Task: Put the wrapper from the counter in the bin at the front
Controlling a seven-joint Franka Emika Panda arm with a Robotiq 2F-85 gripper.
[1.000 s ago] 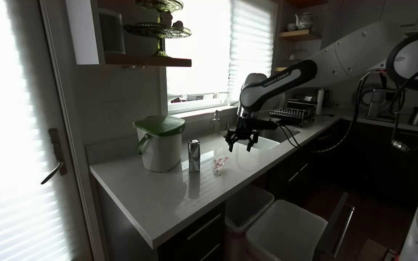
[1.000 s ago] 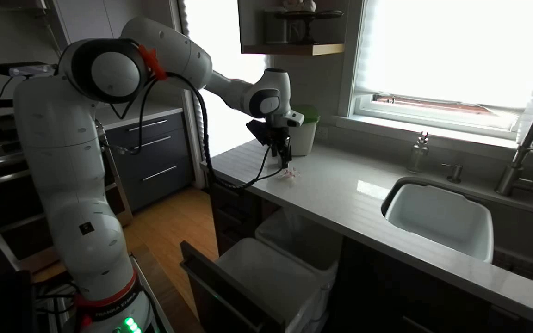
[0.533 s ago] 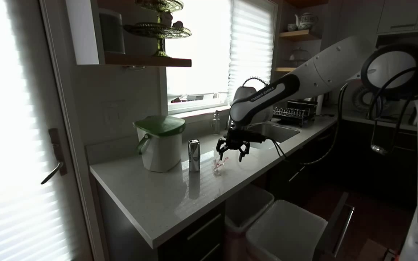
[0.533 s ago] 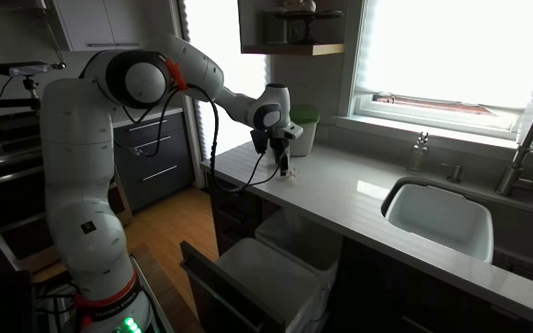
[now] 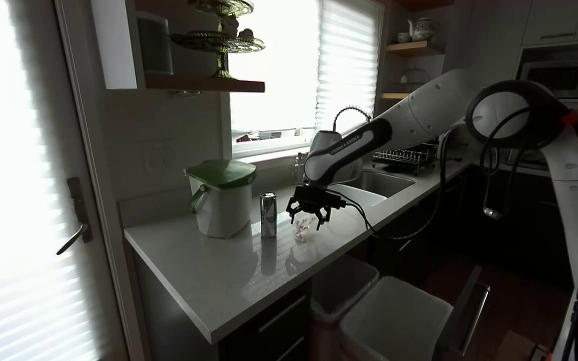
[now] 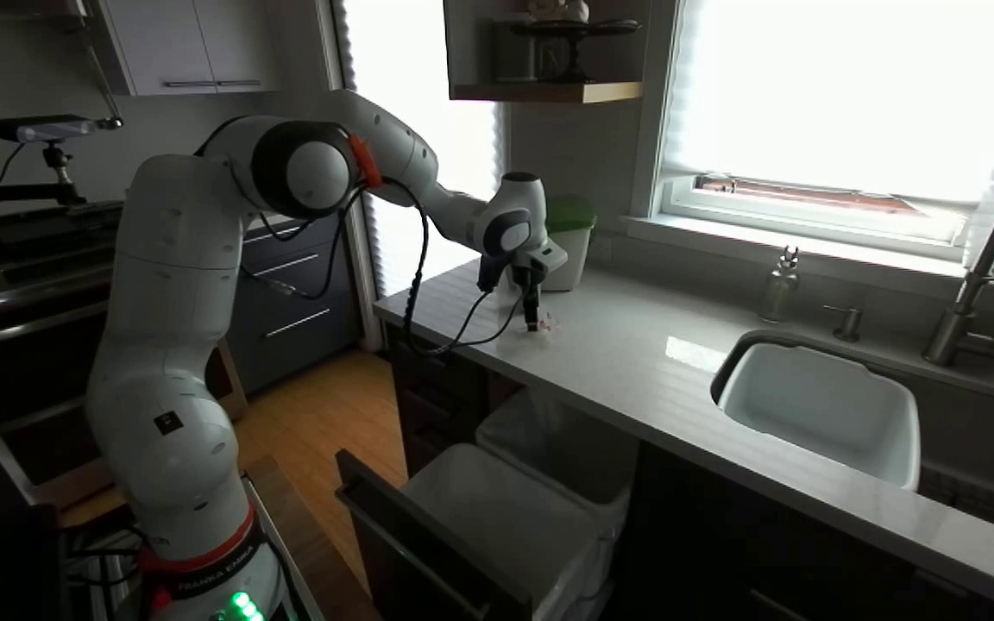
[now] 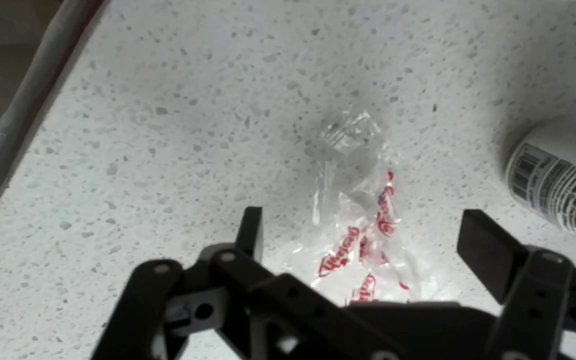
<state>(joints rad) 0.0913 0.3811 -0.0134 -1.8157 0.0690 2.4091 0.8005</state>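
Wrapper [image 7: 360, 215] is crinkly see-through plastic with red lettering, lying on the smooth grey-flecked table [image 7: 168, 165]. In the wrist view it's between the tool [image 7: 365, 237]'s wide-spread fingers [image 7: 251, 232], near a round printed can [image 7: 558, 185]. Boxy pale bin [image 5: 394, 321] sits lower, open-topped.

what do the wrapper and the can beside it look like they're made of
The wrapper looks like thin plastic film, glossy: the counter shows through and creases glint. The can is probably metal, smooth, with a silvery sheen.
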